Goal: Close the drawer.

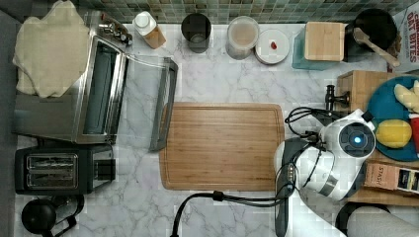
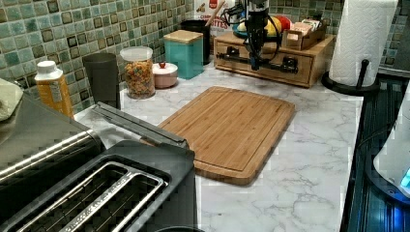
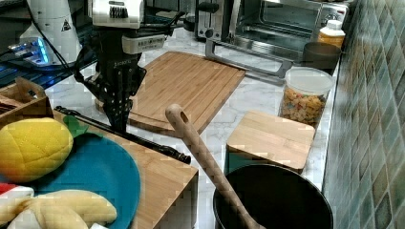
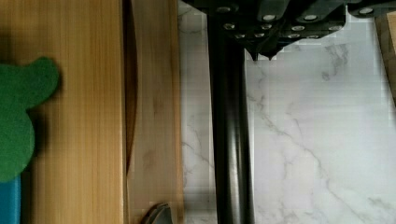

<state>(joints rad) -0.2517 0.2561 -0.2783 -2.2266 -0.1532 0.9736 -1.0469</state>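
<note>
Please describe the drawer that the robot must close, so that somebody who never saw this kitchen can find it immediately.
Start from the big bamboo cutting board on the marble counter. Past its far end in the left view stands a light wooden stand beside the paper towel roll. The drawer is its front, the only wooden piece with a long black bar handle, where the gripper hangs.

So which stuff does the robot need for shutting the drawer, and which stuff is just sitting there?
For the job:
- drawer
- black handle bar
- gripper

Just lying about:
- cutting board
- cereal jar
- teal box
- toaster
- paper towel roll
- blue plate
</note>
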